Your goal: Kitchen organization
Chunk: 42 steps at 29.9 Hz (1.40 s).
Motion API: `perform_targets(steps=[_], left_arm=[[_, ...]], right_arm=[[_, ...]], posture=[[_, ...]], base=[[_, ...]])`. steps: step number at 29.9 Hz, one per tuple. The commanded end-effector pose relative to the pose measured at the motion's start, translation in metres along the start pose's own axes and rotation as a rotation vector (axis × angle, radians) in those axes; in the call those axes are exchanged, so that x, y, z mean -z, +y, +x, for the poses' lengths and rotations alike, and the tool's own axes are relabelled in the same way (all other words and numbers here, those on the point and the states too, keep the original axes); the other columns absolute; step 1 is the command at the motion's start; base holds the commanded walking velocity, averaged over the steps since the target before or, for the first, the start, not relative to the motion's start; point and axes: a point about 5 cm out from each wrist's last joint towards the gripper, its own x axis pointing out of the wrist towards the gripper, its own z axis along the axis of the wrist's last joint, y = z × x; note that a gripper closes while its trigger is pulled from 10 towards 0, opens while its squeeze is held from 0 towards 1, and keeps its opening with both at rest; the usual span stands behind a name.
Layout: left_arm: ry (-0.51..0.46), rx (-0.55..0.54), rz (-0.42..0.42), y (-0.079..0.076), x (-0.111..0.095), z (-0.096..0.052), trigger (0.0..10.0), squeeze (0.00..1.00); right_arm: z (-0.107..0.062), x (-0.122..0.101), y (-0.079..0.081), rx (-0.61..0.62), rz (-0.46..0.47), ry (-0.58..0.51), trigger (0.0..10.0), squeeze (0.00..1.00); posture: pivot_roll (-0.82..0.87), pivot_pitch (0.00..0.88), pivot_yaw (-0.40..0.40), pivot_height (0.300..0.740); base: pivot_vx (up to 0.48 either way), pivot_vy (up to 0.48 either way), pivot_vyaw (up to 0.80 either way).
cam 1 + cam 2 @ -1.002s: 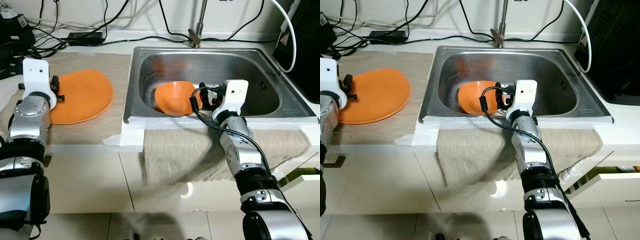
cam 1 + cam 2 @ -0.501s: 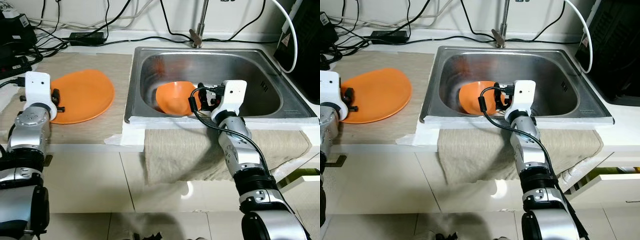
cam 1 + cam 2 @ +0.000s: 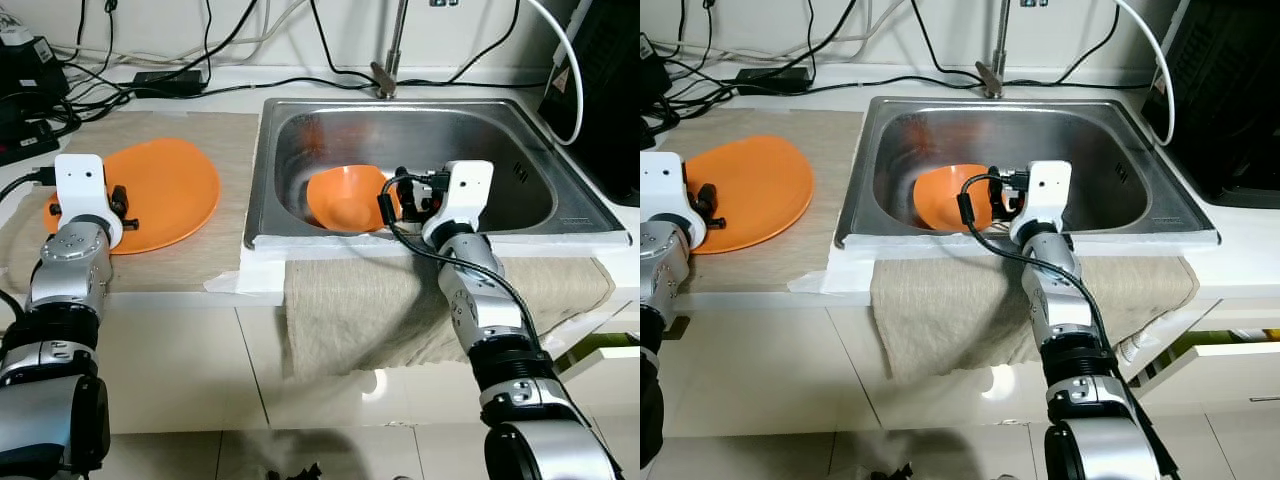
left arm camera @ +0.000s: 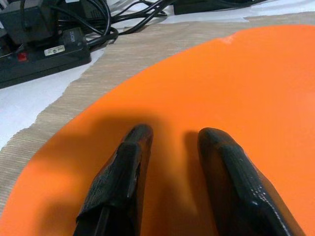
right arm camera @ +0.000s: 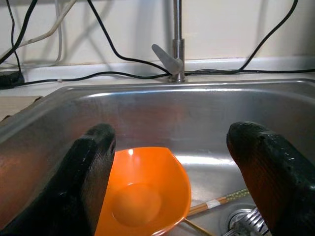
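On the beige woven mat left of the sink, the flat round orange plate [image 3: 160, 192] lies flat on the counter [image 3: 330, 85], and the left tool [image 4: 174, 169] has drawn back toward the plate's near edge compared with a second ago, when it stood further along the plate's left rim. In the left wrist view its two black fingers [image 4: 120, 172] hover narrowly parted over the orange surface, gripping nothing. The whole scene has also slid a little, so the head camera has moved; part of that shift is the robot's own.

In the stainless steel sink [image 3: 1140, 215], the orange bowl [image 3: 945, 195] leans tilted against the left wall, beside a pair of chopsticks [image 5: 216, 201] near the drain. The right tool [image 5: 177, 172] has stayed at the front rim, spread wide and empty, aimed at the bowl.

Judging from this, neither dish is grasped yet; the left arm seems to be lining up for the plate's edge.
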Motion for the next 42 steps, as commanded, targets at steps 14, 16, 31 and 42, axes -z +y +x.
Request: perform_targets(steps=[14, 16, 31, 42], left_arm=[[0.021, 0.054, -0.011, -0.018, 0.009, 0.000, 10.0, 0.00], [-0.016, 0.058, -0.008, -0.019, -0.002, 0.001, 10.0, 0.00], [-0.221, 0.088, -0.048, -0.020, -0.064, 0.001, 10.0, 0.00], [-0.182, -0.016, 0.042, 0.021, -0.062, -0.001, 10.0, 0.00]], right_arm=[[0.006, -0.014, -0.017, 0.023, 0.036, -0.021, 10.0, 0.00], [0.005, -0.012, -0.014, 0.015, 0.052, -0.017, 10.0, 0.00], [0.002, -0.003, -0.006, -0.009, 0.083, 0.006, 10.0, 0.00], [0.002, -0.001, -0.003, -0.033, 0.119, 0.019, 10.0, 0.00]], posture=[[0.02, 0.000, -0.002, 0.740], [0.02, 0.000, -0.001, 0.740], [0.03, 0.000, 0.003, 0.740], [0.05, 0.000, -0.004, 0.740]], base=[[0.000, 0.000, 0.00], [0.000, 0.000, 0.00], [0.000, 0.000, 0.00], [0.000, 0.000, 0.00]])
